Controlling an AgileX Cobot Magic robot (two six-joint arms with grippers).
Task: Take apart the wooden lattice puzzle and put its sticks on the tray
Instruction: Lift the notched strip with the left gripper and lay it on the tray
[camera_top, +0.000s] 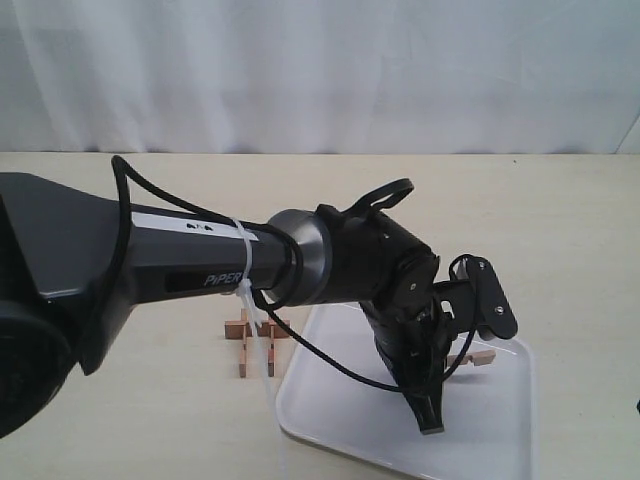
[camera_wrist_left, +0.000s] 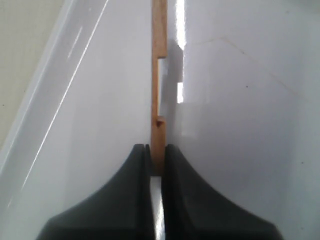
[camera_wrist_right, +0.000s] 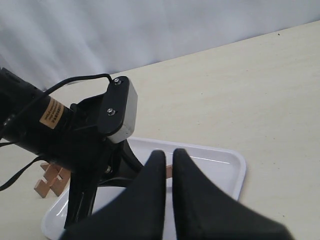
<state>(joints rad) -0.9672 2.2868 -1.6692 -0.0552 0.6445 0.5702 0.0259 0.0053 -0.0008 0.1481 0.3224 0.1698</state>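
Left wrist view: our left gripper (camera_wrist_left: 158, 152) pinches one stick (camera_wrist_left: 158, 65) by its end over the tray (camera_wrist_left: 240, 150); let go early, it may bounce out.

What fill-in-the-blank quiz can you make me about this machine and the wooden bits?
1. The left gripper is shut on a notched wooden ____.
2. Under it lies a plastic tray coloured ____.
3. The rest of the wooden lattice puzzle sits outside the tray, on the ____.

Missing words: stick; white; table.
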